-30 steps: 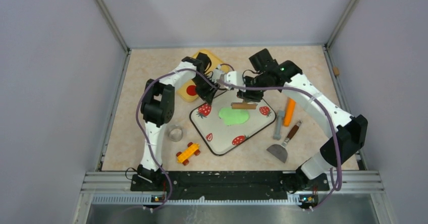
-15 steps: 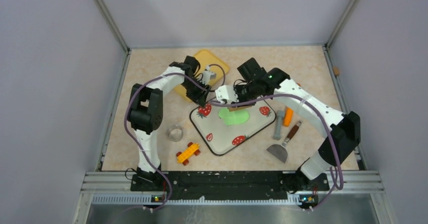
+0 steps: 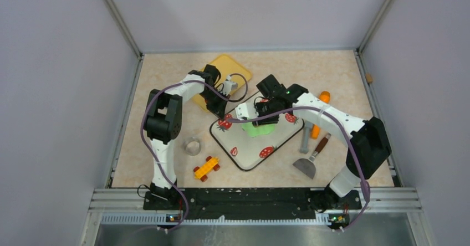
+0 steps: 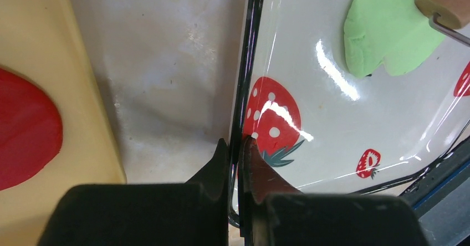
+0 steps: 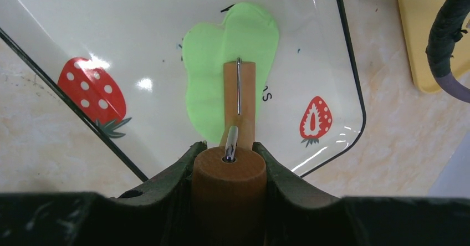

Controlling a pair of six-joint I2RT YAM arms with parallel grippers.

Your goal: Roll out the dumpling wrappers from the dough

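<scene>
The dough (image 5: 219,85) is a flattened bright green blob on a white strawberry-print tray (image 3: 252,156). It also shows in the top view as dough (image 3: 256,129) and in the left wrist view as dough (image 4: 382,35). My right gripper (image 5: 228,146) is shut on the wooden handle of a small roller (image 5: 239,102), whose head rests on the dough. My left gripper (image 4: 237,142) is shut on the tray's black rim (image 4: 246,80) at its left edge. The red disc on the yellow board looks like a rolled-out dumpling wrapper.
A yellow board (image 3: 224,68) with a red disc (image 4: 22,129) lies just left of the tray. An orange carrot-like piece (image 3: 325,97), a grey bolt (image 3: 305,138) and a spatula (image 3: 310,160) lie to the right. A metal cup (image 3: 192,145) and a toy car (image 3: 205,167) sit front left.
My left gripper has closed on the tray's rim. The right arm has brought the roller nearer and down onto the dough. The tray has shifted slightly.
</scene>
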